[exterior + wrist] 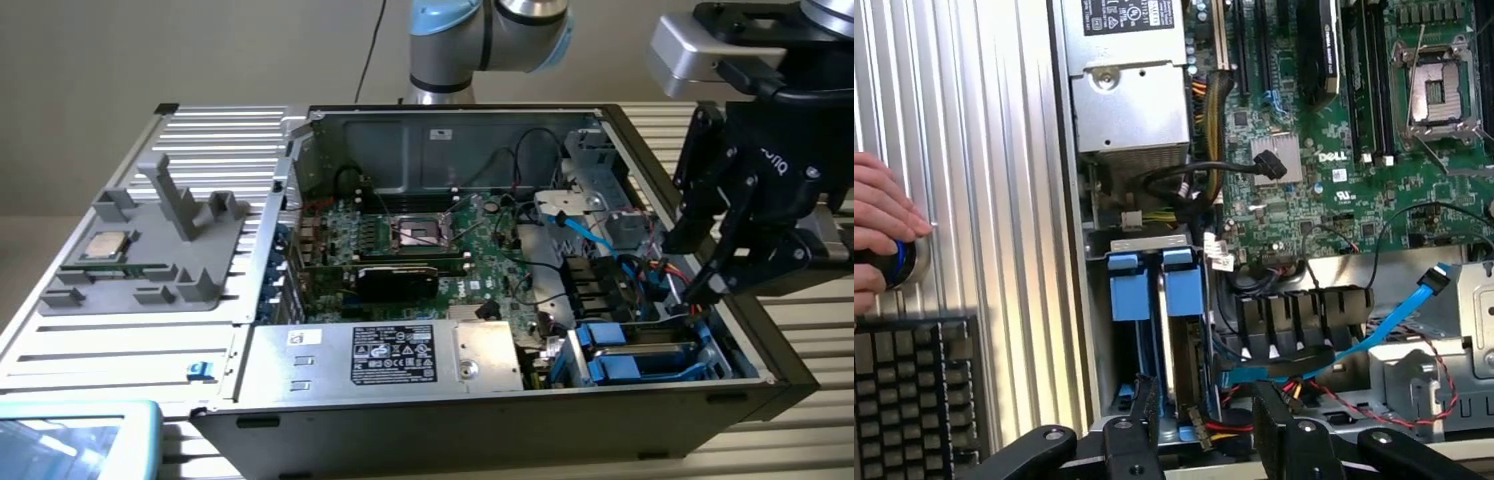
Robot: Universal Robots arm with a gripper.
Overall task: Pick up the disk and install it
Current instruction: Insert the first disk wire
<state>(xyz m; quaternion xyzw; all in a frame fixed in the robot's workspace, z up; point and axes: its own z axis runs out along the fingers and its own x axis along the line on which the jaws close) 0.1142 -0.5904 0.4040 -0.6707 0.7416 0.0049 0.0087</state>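
The disk (1176, 330) stands on edge in the drive bay at the corner of the open computer case (441, 135), silver metal between blue bracket tabs (1130, 288). In the exterior view the same blue bracket (630, 362) sits low at that view's right. My black gripper (694, 270) hangs above this bay, over the case's right wall. In the wrist view its two fingers (1144, 405) stand apart on either side of the bay's far end, and the gripper (1206, 398) is open with only cables below the gap. It touches nothing.
A silver power supply (400, 355) with a black label lies beside the bay. The motherboard (427, 245) and a blue cable (1394, 315) fill the case. A grey fixture (147, 255) holds a CPU chip (107, 245). A person's hand (879, 225) rests on the ribbed table (984, 200) near a keyboard (914, 390).
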